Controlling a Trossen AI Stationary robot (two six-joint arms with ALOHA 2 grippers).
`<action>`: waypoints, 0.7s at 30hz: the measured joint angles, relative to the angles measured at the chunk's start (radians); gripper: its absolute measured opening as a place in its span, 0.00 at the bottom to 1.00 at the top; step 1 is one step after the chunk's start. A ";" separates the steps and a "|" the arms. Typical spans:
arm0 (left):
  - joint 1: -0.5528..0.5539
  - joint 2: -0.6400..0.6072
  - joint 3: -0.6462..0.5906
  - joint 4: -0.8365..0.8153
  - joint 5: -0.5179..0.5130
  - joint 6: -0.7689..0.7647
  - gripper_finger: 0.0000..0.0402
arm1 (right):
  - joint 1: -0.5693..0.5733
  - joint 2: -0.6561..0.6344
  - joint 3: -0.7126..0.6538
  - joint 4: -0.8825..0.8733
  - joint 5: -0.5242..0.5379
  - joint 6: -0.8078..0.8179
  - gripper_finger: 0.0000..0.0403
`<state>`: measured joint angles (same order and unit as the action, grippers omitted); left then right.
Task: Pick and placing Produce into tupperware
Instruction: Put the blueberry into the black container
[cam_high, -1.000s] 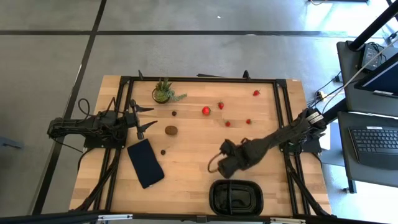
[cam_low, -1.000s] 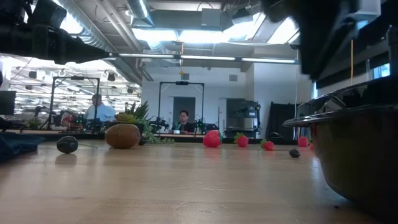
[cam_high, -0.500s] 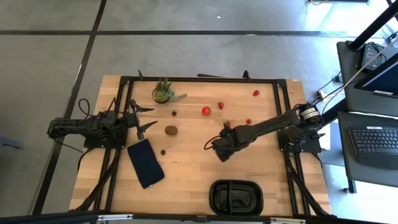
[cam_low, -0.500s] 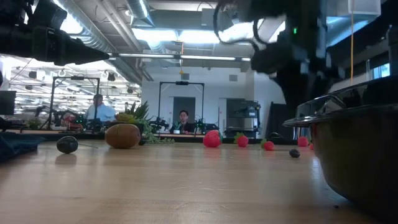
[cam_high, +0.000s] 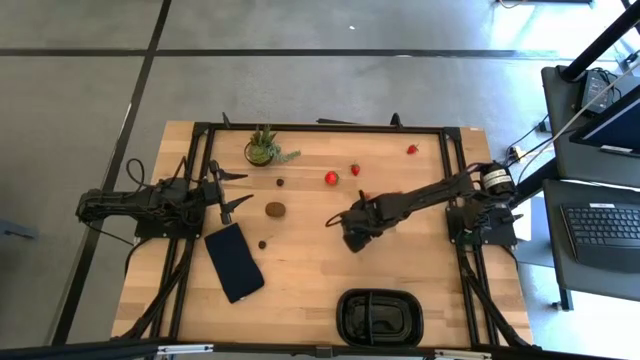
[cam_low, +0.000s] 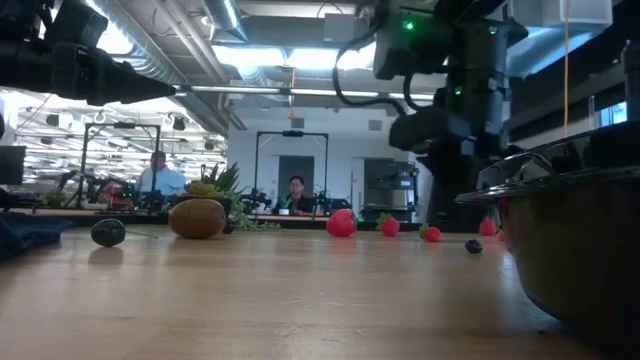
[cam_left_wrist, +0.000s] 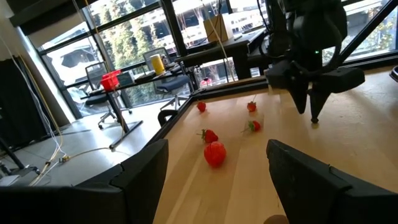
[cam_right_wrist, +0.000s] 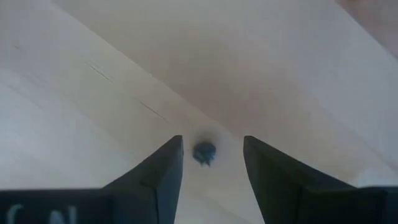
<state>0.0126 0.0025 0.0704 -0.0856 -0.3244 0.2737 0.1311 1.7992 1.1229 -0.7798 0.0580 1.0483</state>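
Grey floor (cam_high: 90, 60) around wooden table (cam_high: 310, 270); large windows (cam_left_wrist: 143, 37); bright ceiling lights (cam_low: 290, 55).

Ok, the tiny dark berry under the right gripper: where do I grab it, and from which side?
Take the dark berry across its round middle, coming straight down from above. It is small, roughly round, and lies loose on the bare wooden table. The right gripper is open, with its fingers either side of the berry.

A spiky green potted plant (cam_high: 262, 148) stands near the far edge of the wooden table (cam_high: 300, 270). A flat dark navy slab (cam_high: 234, 262) lies tilted near the table's left side. Two people (cam_low: 157, 172) sit in the room beyond.
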 joint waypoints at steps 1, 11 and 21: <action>0.000 0.000 0.000 0.000 0.000 0.000 0.66 | -0.004 0.004 0.000 0.017 0.000 -0.008 0.43; 0.000 0.000 0.000 -0.004 0.000 0.000 0.66 | -0.004 0.027 0.000 0.022 -0.019 -0.031 0.43; 0.000 0.000 0.000 -0.004 0.000 0.000 0.66 | 0.000 0.037 0.000 0.015 -0.060 -0.004 0.43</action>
<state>0.0125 0.0025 0.0704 -0.0892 -0.3246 0.2741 0.1310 1.8364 1.1225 -0.7646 -0.0019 1.0439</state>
